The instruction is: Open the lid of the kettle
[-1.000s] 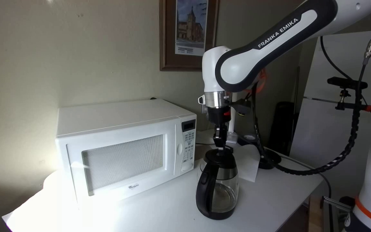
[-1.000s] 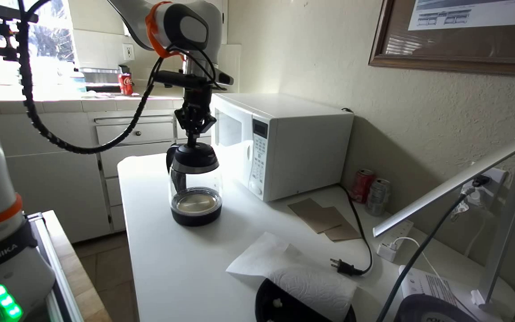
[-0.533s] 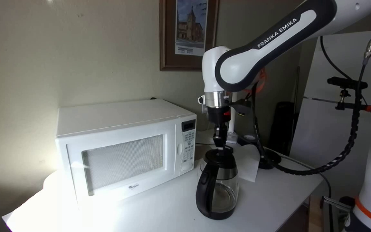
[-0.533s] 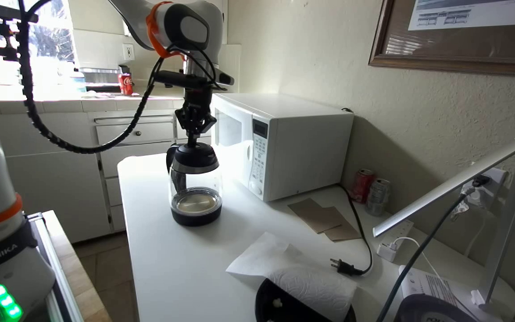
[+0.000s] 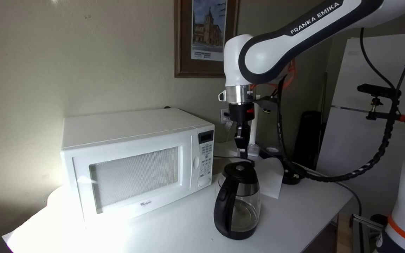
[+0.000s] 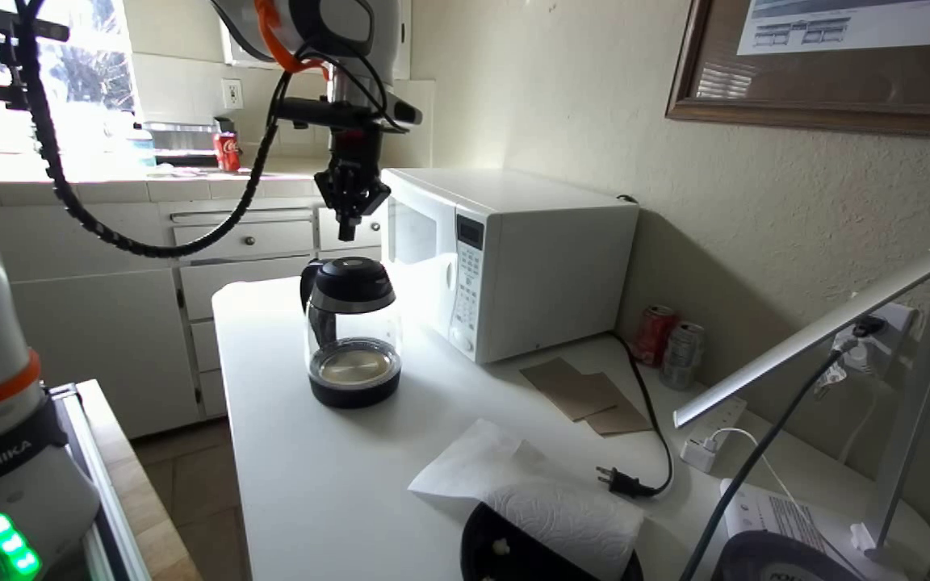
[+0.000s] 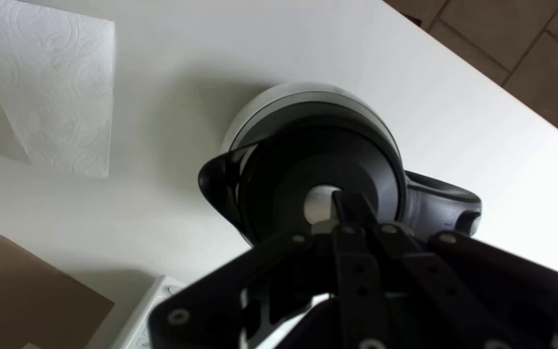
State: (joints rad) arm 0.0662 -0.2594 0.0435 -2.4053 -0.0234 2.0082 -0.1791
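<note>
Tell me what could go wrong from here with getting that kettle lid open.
The claw is shut above the lid; coming down off-centre, it could miss the silver button and press only the lid around it. Nothing holds the kettle, so a sideways push might slide or tip it on the table. If the lid springs up, the claw just above might block it.

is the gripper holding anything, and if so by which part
Nothing is held: in an exterior view, the gripper hangs clear above the lid, with a visible gap between the two.
</note>
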